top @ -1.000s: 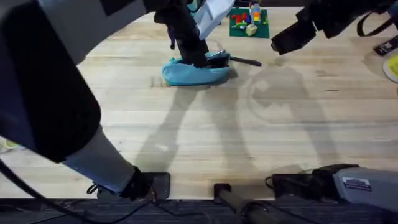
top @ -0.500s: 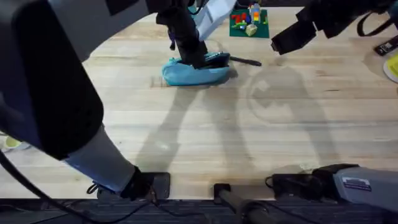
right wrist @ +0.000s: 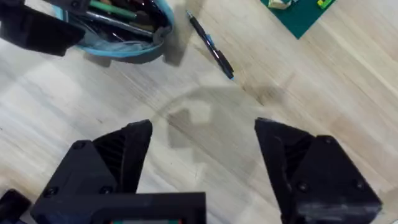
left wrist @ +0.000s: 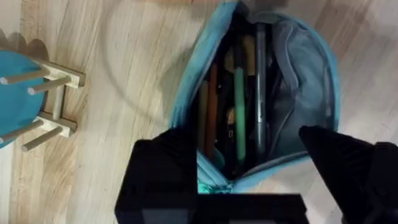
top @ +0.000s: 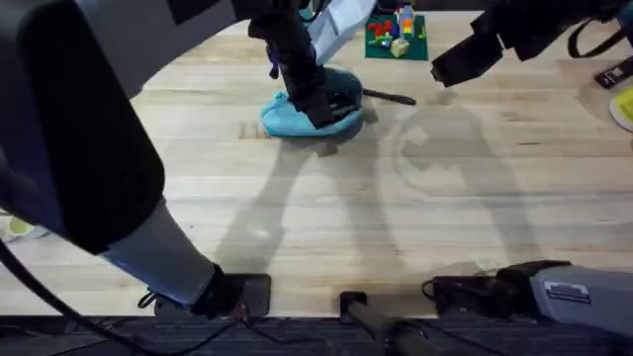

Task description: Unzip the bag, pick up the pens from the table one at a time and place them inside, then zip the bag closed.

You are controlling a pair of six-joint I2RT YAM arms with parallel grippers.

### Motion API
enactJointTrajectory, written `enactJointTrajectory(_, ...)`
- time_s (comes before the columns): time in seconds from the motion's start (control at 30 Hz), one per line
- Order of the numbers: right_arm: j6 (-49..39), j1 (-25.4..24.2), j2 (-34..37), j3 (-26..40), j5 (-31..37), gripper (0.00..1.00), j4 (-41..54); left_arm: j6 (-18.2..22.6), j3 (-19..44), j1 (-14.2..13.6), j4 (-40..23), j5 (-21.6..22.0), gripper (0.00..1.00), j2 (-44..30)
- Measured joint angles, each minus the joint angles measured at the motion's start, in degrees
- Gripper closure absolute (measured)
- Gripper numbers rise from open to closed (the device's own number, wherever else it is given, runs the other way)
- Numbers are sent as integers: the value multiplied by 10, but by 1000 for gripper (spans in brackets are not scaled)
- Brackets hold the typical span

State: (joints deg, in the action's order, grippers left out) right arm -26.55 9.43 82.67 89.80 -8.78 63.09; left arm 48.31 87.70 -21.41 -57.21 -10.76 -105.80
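We see broad bare surface (top: pixel 396 218) in front of the bag (top: pixel 297 119), free to pass. The left gripper (top: pixel 321 104) sits over the bag's open mouth, blocking it from above. A pen (top: pixel 388 97) lies just right of the bag, a green plate (top: pixel 396 40) behind.

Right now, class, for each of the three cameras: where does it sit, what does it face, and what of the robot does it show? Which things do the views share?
Overhead: above the arm bases, looking down and forward at the table; both arms visible.
Left wrist: over the open bag, looking down into it; left tool fingers straddle it.
Right wrist: above the table, facing the black pen; right tool open.
Shared: the bag and pen appear in the overhead and right wrist views.
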Motion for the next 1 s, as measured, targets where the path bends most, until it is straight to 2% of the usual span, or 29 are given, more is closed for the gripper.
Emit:
enactJointTrajectory(0.43,0,0,0,0,0,3,0,-1,11,0,3,2,8,0)
enactJointTrajectory(0.83,0,0,0,0,0,4,0,-41,200,0,-76,7,8,-3)
enactJointTrajectory(1.0,0,0,0,0,0,4,0,-75,255,0,-110,34,8,-3)
